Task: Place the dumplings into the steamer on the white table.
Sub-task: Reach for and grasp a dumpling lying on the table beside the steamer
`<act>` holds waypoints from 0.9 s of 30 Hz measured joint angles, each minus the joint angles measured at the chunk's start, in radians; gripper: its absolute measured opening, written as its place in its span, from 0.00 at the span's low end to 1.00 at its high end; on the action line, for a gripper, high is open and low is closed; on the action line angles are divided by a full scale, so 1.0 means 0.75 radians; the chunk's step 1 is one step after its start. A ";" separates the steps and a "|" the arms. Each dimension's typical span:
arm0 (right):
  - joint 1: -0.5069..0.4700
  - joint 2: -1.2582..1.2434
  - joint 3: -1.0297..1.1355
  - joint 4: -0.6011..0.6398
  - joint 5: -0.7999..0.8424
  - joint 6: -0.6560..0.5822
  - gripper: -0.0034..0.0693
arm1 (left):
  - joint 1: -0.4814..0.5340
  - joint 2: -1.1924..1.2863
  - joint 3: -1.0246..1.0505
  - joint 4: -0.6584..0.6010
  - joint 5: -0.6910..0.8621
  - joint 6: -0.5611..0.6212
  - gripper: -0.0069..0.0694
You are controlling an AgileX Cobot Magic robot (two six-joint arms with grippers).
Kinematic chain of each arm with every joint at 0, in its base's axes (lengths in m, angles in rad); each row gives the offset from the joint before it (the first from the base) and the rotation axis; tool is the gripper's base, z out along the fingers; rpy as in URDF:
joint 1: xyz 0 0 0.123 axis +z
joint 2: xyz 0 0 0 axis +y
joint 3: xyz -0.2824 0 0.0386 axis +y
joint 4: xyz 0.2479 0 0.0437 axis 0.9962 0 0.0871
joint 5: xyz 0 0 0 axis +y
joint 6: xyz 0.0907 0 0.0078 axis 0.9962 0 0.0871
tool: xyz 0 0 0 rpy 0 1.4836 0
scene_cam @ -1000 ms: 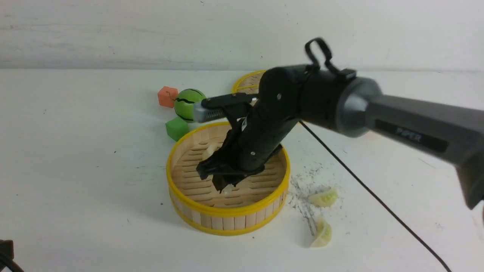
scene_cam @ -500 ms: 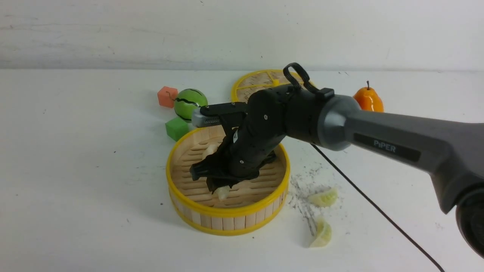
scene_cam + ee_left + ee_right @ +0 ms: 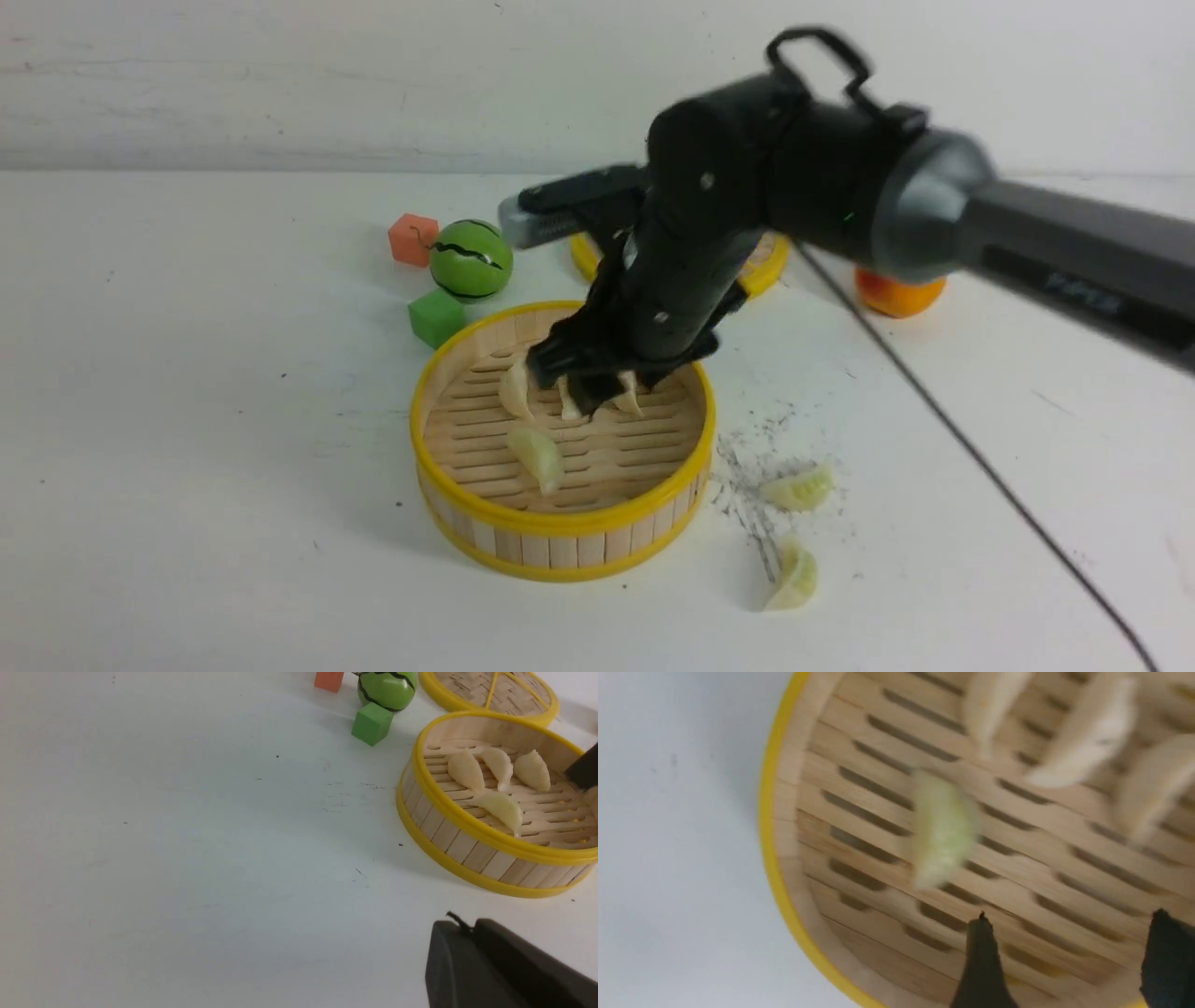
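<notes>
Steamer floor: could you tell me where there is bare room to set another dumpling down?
Free: the slats right of the green dumpling, up to the steamer wall, and a narrower strip on its left. Crowded: the far half, where three cream dumplings lie under the open right gripper.

Right tool (image 3: pixel 588 387) overhangs steamer (image 3: pixel 560 551); white table (image 3: pixel 205 420) leftward seems free

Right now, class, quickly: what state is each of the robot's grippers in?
Left gripper: closed, holding nothing.
Right gripper: open and empty, over the steamer.
</notes>
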 joint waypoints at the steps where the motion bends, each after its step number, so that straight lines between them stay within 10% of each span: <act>1: -0.026 -0.035 0.002 -0.047 0.040 0.028 0.66 | 0.000 0.000 0.000 0.000 -0.001 0.000 0.14; 12: -0.413 -0.190 0.583 0.191 -0.256 0.161 0.65 | 0.000 0.000 0.000 0.001 -0.028 0.000 0.16; 27: -0.412 -0.107 0.851 0.315 -0.744 0.431 0.51 | 0.000 0.000 0.106 0.020 -0.159 0.000 0.16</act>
